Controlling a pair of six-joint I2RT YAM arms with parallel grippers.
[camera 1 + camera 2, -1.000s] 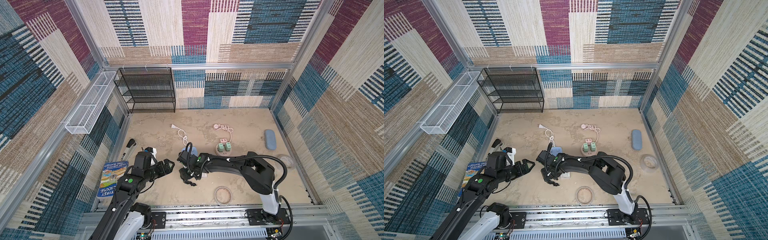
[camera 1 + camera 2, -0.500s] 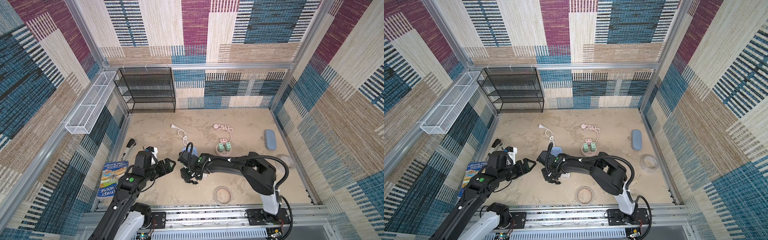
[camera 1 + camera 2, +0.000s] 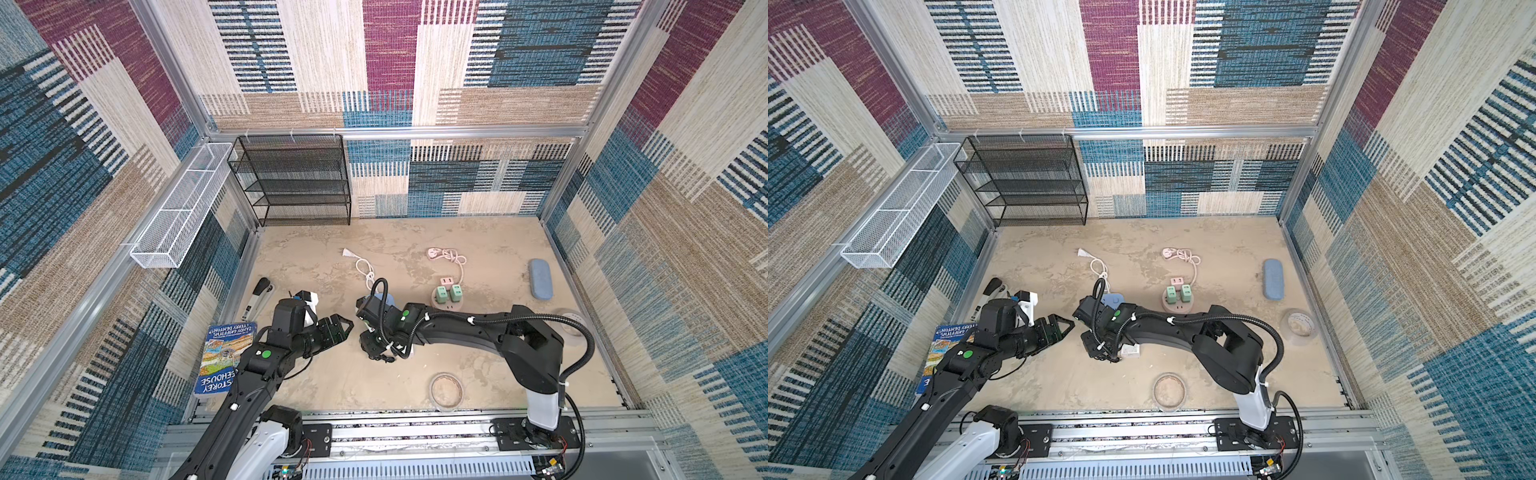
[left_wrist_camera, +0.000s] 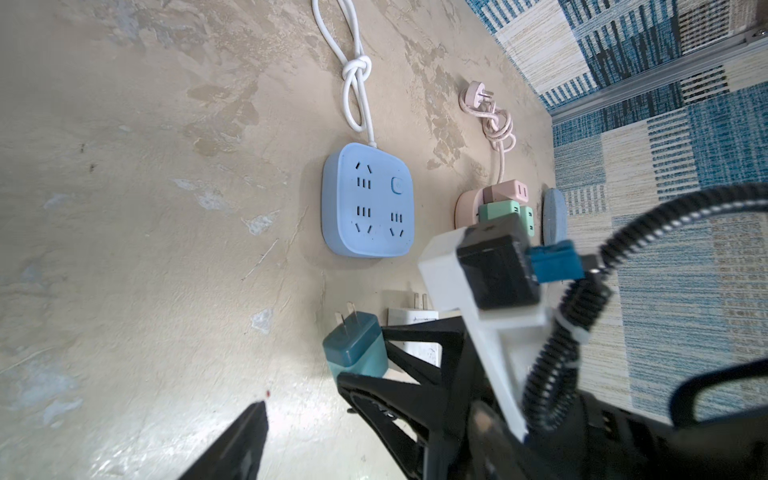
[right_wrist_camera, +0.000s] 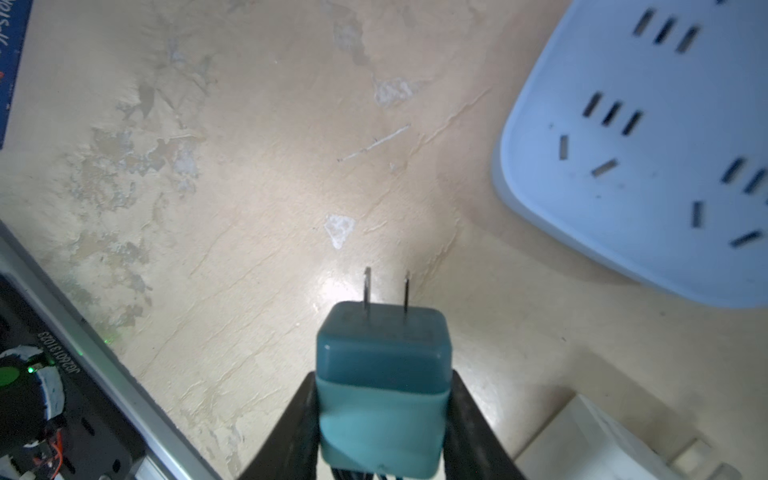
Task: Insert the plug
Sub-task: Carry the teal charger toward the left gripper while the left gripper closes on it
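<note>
One teal plug (image 5: 382,357) pinched inside right end effector (image 5: 382,390) | left end effector (image 3: 344,328) spread, holding nothing

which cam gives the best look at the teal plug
The right wrist view: the teal plug sits close up, both prongs clear, clamped in the right pincer. The left wrist view shows it smaller, from the side. In both top views the right arm hides it.

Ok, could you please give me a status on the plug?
Right jaws shut on teal plug, prongs out. Left jaws open, empty. Blue power strip nearby, sockets free. White charger beside plug, not blocking.
</note>
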